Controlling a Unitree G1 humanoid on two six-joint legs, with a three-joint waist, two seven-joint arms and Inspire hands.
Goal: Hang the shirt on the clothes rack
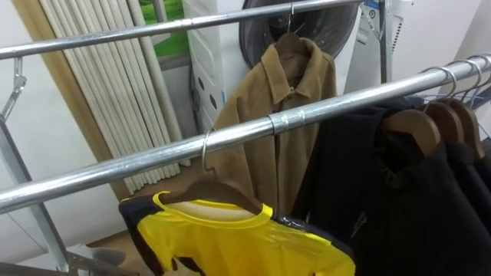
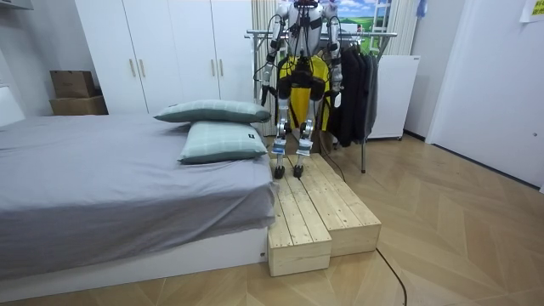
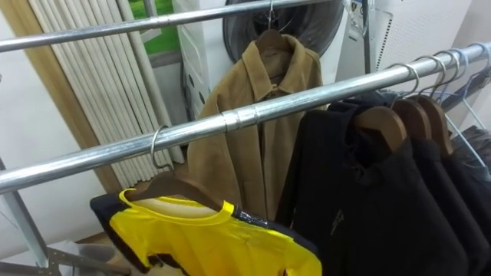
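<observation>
Yellow shirt [image 1: 230,238]: we see it on a wooden hanger [image 1: 222,192] whose hook sits over the near rail [image 1: 345,103], at the rail's left part.
Neighbours on that rail: black clothes [image 1: 406,199] on their own wooden hangers crowd the right part; a stretch of bare rail lies between them and the shirt's hook.
Far rail [image 1: 115,36]: a brown jacket [image 1: 284,100] hangs from it, behind the gap, well apart from the shirt.
Eye views give us: the hook's seat on the rail, the shirt's yellow collar edge, and a pale pleated curtain [image 1: 107,92] beyond.
Room view gives us: the robot standing on a wooden platform [image 2: 323,217] beside a bed [image 2: 102,187], facing the rack, the shirt just in front of it.
Left hand [image 2: 265,82]: at the room view's left; we cannot tell how its fingers are set.
Right hand [image 2: 338,98]: at the room view's right; fingers too small to tell.
Open room: floor lies free to the platform's right; the bed hems in its left edge.
</observation>
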